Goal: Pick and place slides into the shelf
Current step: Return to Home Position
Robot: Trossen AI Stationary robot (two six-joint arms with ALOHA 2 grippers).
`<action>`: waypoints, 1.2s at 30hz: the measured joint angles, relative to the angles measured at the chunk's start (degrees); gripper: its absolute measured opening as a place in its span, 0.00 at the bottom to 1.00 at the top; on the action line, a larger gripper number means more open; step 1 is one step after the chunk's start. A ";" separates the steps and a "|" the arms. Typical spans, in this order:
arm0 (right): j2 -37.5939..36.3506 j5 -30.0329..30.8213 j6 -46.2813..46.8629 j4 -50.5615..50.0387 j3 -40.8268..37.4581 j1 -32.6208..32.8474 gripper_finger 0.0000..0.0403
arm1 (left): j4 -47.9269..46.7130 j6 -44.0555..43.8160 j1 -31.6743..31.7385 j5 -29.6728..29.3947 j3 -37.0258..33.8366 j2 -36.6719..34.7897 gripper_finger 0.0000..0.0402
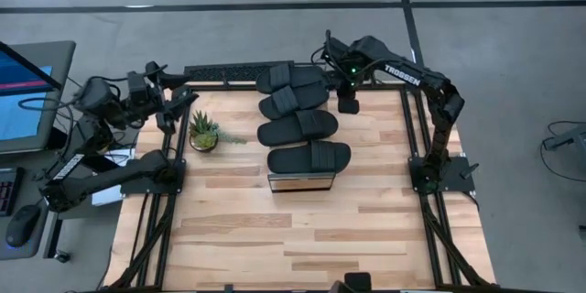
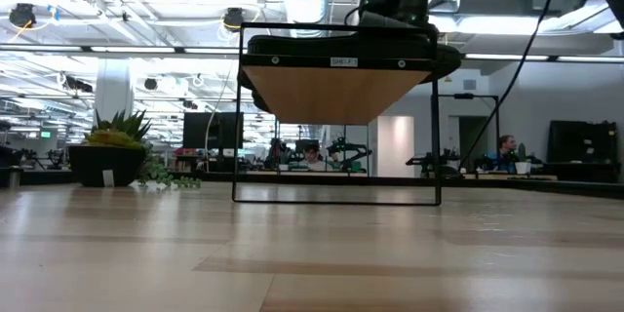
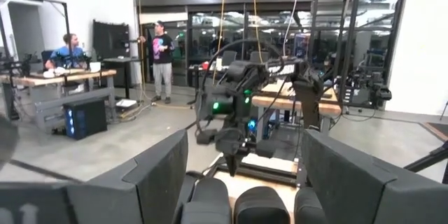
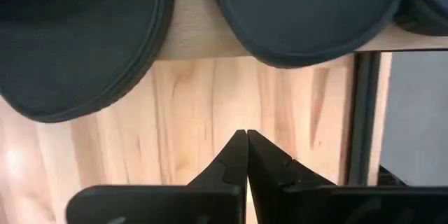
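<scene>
Lab hall behind, ducts overhead. Light strip-wood table (image 1: 275, 229), smooth, with pale grain.

Right fingers (image 4: 234, 161): pressed together, empty, pointing down at bare table just beside the shelf (image 1: 299, 183), near the far edge. Close by the tips are the rounded ends of two slides (image 1: 309, 157), overhanging the shelf's plank. All four slides lie crosswise on the shelf, in a row from the far edge toward the table's middle. The far two overlap.

Left fingers (image 3: 162, 175): wide apart, empty, held up by the far left corner, aimed across at the other arm.

Risk, as judged: if the right arm swings sideways on its way out, it could catch an overhanging end and drag that slide off. With the overlap, one knock may shift a neighbour too. A straight lift first looks safer. The nearest slide sits at the shelf's near end with little margin.

Materials:
- Slides: matte black, foam-like, oval soles, broad straps. Probably light and easily nudged.
- Shelf: light wood top, silvery edge, thin black frame raising it off the table.
- Plant (image 1: 203, 133): spiky, in a dark pot, left of the shelf and apart from it.
</scene>
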 joint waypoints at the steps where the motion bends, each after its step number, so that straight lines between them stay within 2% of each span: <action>1: -0.29 0.32 0.02 0.11 0.00 0.00 0.00 | -0.53 0.01 -0.01 -0.34 0.00 0.00 0.66; 5: -2.52 1.08 1.74 3.41 0.00 -0.22 0.00 | -2.65 0.04 0.01 -3.86 0.00 0.02 0.66; 7: -4.32 -0.86 3.13 5.77 0.00 -0.72 0.00 | -3.13 0.70 0.01 -4.76 0.00 -0.02 0.66; 11: -9.37 -12.66 6.61 12.38 0.00 -3.33 0.00 | -3.61 4.74 -0.01 -5.14 -0.02 -1.42 0.66; 14: -13.33 -24.30 9.88 19.29 -1.01 -6.40 0.00 | -6.01 7.07 -0.01 -7.80 -0.02 -3.08 0.66; 16: -16.04 -29.46 12.92 25.02 -3.14 -8.47 0.00 | -8.52 8.84 0.01 -9.41 -0.02 -4.22 0.66; 18: -18.85 -31.66 17.38 31.90 -6.67 -10.32 0.00 | -10.17 10.31 0.01 -10.29 -0.04 -5.39 0.66; 21: -23.77 -31.47 25.22 43.94 -14.51 -12.01 0.00 | -10.55 11.14 0.00 -10.19 -0.04 -6.99 0.66; 24: -29.63 -29.11 34.83 58.20 -24.00 -11.49 0.00 | -10.91 11.64 0.01 -9.61 -0.04 -8.07 0.66; 29: -40.55 -14.02 46.91 78.01 -38.78 -5.11 0.00 | -12.93 12.24 0.01 -13.16 -0.95 -9.95 0.66; 34: -50.27 2.82 47.47 89.58 -48.17 5.90 0.00 | -7.37 9.79 0.01 -13.20 -5.66 -12.95 0.66; 36: -52.87 8.24 45.29 90.48 -50.13 10.56 0.00 | -5.10 9.47 0.01 -13.01 -8.61 -14.80 0.66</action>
